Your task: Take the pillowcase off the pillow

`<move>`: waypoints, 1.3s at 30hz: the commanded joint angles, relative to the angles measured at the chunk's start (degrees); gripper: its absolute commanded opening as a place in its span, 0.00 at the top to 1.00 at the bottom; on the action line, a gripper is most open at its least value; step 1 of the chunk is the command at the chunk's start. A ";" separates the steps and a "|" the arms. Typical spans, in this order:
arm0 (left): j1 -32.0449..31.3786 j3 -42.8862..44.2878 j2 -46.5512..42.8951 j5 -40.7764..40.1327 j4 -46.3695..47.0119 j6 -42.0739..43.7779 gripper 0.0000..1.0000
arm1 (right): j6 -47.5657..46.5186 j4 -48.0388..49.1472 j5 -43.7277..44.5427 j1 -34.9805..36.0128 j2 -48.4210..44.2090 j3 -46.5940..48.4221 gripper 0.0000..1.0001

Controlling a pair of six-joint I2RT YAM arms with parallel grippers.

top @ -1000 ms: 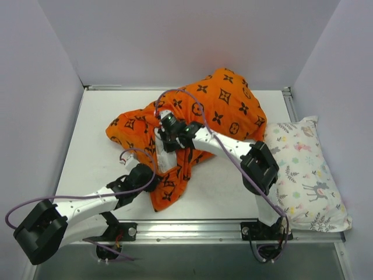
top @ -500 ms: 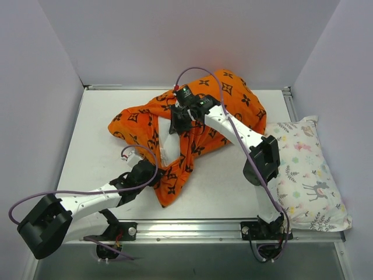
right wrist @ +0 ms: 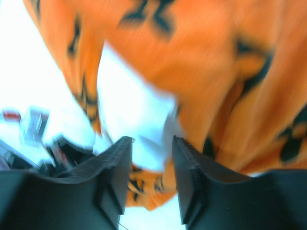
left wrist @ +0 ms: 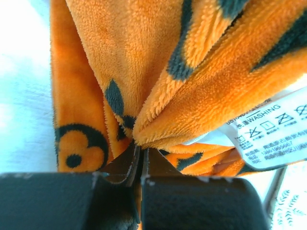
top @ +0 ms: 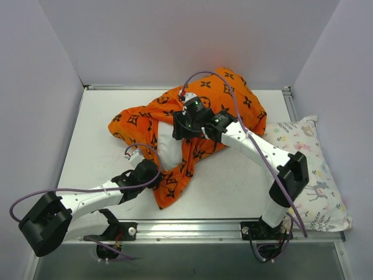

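Observation:
The orange pillowcase (top: 224, 102) with black motifs lies bunched in the middle of the table. A strip of the white pillow (top: 166, 149) shows through its near opening. My left gripper (top: 152, 175) is shut on the near hem of the pillowcase (left wrist: 158, 72); in the left wrist view its jaws (left wrist: 140, 152) pinch the orange fabric, with a white care label (left wrist: 268, 132) beside them. My right gripper (top: 182, 128) is open above the opening. In the blurred right wrist view its fingers (right wrist: 151, 153) stand apart over the white pillow (right wrist: 134, 115).
A white pillow printed with pastel animals (top: 306, 169) lies along the table's right edge. Grey walls close in the left, back and right. The right arm's elbow (top: 288, 181) hangs over the printed pillow's near left part.
My right gripper has lifted from the folds, shifted a little back and right, and is still moving over the opening. More white pillow shows now. The left gripper has barely moved, still holding the hem.

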 commanded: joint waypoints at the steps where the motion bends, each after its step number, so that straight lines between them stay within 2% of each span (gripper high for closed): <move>1: -0.60 0.75 -0.30 1.82 -10.64 3.62 1.00 | -5.91 9.55 8.76 5.53 -9.50 -8.11 0.51; 5: -0.52 0.13 -0.83 2.53 -9.59 3.19 1.00 | -6.27 12.98 10.09 9.31 -11.54 -13.22 0.48; 10: -0.52 -0.92 -2.24 2.53 -9.23 2.74 1.00 | -6.79 14.48 7.45 11.33 -8.30 -14.46 0.57; 15: -0.34 -1.63 -3.29 2.35 -9.50 2.48 1.00 | -6.88 15.44 8.59 10.99 -4.08 -16.13 0.58; 18: -0.25 -1.80 -3.56 2.53 -9.58 2.31 1.00 | -7.15 15.36 10.08 10.72 -0.74 -16.57 0.51; 21: -0.34 -2.07 -4.08 2.62 -9.76 2.30 1.00 | -7.85 13.26 11.74 11.07 1.81 -16.74 0.34; 22: -0.25 -2.24 -4.35 2.44 -9.93 2.31 1.00 | -8.11 12.47 12.02 11.16 2.43 -17.18 0.24; 25: -0.08 -2.50 -5.23 2.27 -10.28 2.31 1.00 | -8.11 10.88 13.08 11.60 3.66 -18.41 0.12; 29: 0.01 -2.16 -6.01 2.35 -10.29 2.31 1.00 | -6.89 7.01 12.12 10.72 9.54 -14.64 0.09; 30: -0.08 -1.98 -6.10 2.44 -10.29 2.39 1.00 | -5.84 7.10 10.54 9.68 10.42 -13.85 0.11; 32: -0.08 -1.72 -7.24 2.44 -10.72 2.48 1.00 | -4.16 7.27 6.49 8.44 12.89 -12.97 0.40; 35: 0.01 -1.36 -9.35 2.09 -11.43 3.09 1.00 | -2.84 7.36 3.42 6.68 14.21 -11.74 0.68; 36: 0.01 -1.10 -9.71 2.09 -11.60 3.27 1.00 | -2.84 7.19 2.88 6.33 14.47 -11.30 0.82; 37: 0.01 -0.93 -10.06 2.00 -11.60 3.62 1.00 | -2.23 7.36 2.44 5.54 14.21 -10.95 1.00; 39: 0.01 0.21 -10.94 2.00 -11.87 4.59 1.00 | -1.17 8.49 0.95 4.75 12.99 -11.73 1.00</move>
